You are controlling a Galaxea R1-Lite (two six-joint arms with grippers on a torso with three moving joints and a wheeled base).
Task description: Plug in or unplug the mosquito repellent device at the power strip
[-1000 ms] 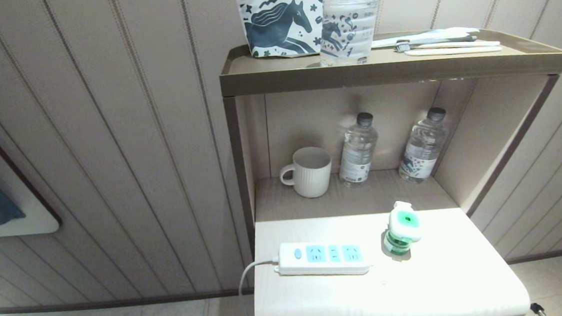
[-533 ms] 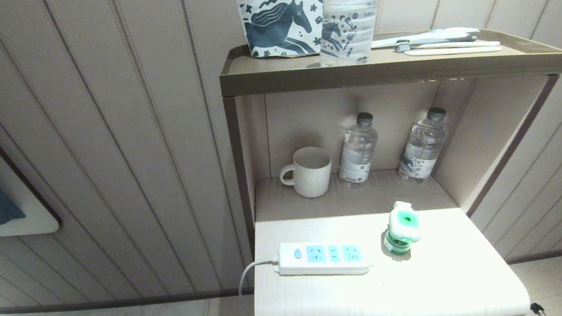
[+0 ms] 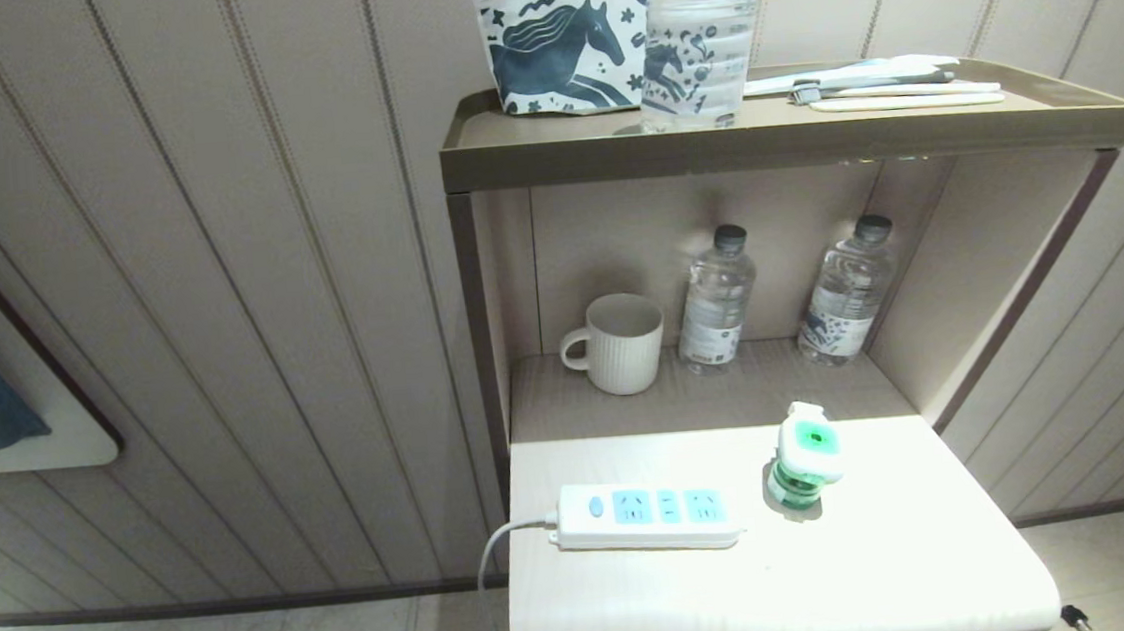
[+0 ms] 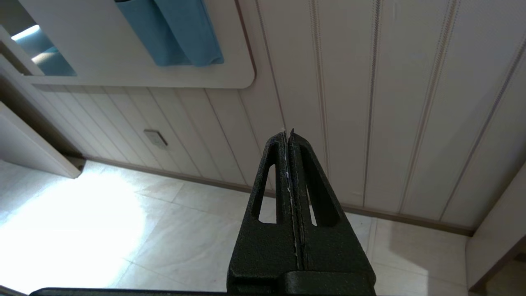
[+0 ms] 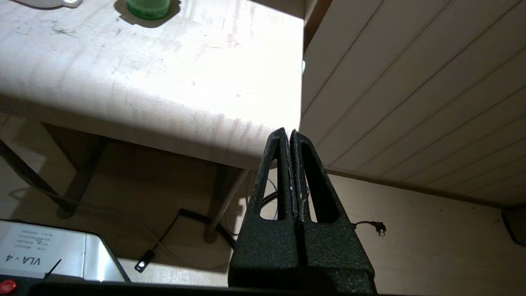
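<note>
White strip: power strip (image 3: 646, 515) lies flat on the pale tabletop (image 3: 873, 572), near its left front, cord (image 3: 490, 567) hanging off the left edge.
Device: mosquito repellent device (image 3: 804, 457) stands on the tabletop just right of the strip, apart from it, not plugged in.
Head view, shelf: mug (image 3: 618, 342) and two water bottles (image 3: 714, 299) in the niche behind; horse-print pouch (image 3: 563, 45) and a large bottle (image 3: 697, 34) on the top shelf.
Head view, arms: neither gripper shows here.
Left wrist view: left gripper (image 4: 288, 135) fully closed, empty, aimed at the panelled wall (image 4: 411, 102) and floor tiles (image 4: 164, 230); a blue cloth (image 4: 181, 33) hangs up the wall. No task item here.
Right wrist view: right gripper (image 5: 287, 134) fully closed, empty, low, in front of the tabletop's front edge (image 5: 164, 127). Only the device's green bottle base (image 5: 148, 8) and the strip's white end show at the frame's edge; under-table cables (image 5: 185, 226) are visible only here, a loose plug (image 5: 376, 227) on the floor also in the head view.
Versus earlier head frames: strip, device and shelf items unchanged, no arm entered.
</note>
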